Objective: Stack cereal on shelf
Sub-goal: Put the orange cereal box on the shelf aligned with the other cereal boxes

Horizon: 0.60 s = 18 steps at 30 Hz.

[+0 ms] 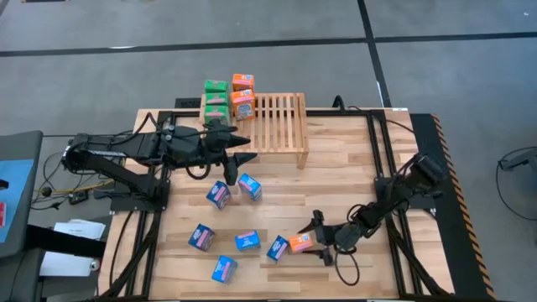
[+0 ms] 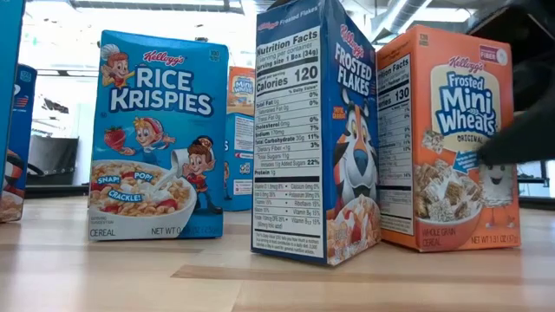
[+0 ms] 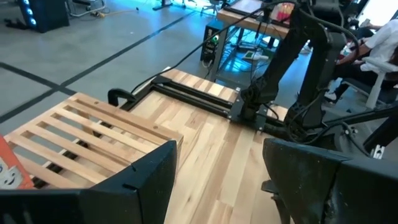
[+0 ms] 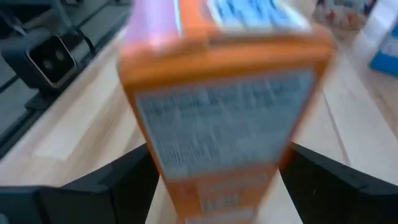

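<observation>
Near front edge | right fingers (image 1: 312, 241) straddle upright orange cereal box (image 1: 300, 243); left fingers (image 1: 243, 151) apart, empty beside shelf (image 1: 281, 122)

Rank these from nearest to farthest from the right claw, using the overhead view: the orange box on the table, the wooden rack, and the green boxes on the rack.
1. Orange box: between the fingers of the right claw, at the table's near edge.
2. Wooden rack: at the far edge, about mid-table.
3. Green boxes: on the rack's left end, farthest away.
</observation>
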### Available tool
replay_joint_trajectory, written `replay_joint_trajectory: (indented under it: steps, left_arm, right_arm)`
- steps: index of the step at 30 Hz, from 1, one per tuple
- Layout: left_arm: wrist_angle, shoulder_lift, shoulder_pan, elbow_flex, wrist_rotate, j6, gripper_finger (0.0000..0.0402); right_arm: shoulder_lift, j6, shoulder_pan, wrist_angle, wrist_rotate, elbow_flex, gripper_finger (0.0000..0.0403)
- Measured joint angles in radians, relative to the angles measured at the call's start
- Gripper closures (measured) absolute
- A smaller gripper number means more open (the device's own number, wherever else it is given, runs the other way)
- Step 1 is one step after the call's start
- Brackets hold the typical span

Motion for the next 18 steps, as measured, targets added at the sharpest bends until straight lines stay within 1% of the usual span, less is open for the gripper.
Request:
replay_joint_trajectory:
  steps: [5, 15, 18]
  left_arm:
    - [-0.028, 0.0, 0.0, 0.0, 0.0, 0.0, 0.0173]
    - [-0.072, 0.001, 0.0, 0.0, 0.0, 0.025, 0.0173]
    - [-0.071, 0.001, 0.0, 0.0, 0.001, 0.03, 0.0173]
  right_arm:
    - [0.05, -0.023, -0.001, 0.028, -0.002, 0.037, 0.0085]
    - [0.04, -0.035, -0.001, 0.033, -0.003, 0.046, 0.0117]
    - [0.04, -0.035, -0.001, 0.036, -0.003, 0.046, 0.0136]
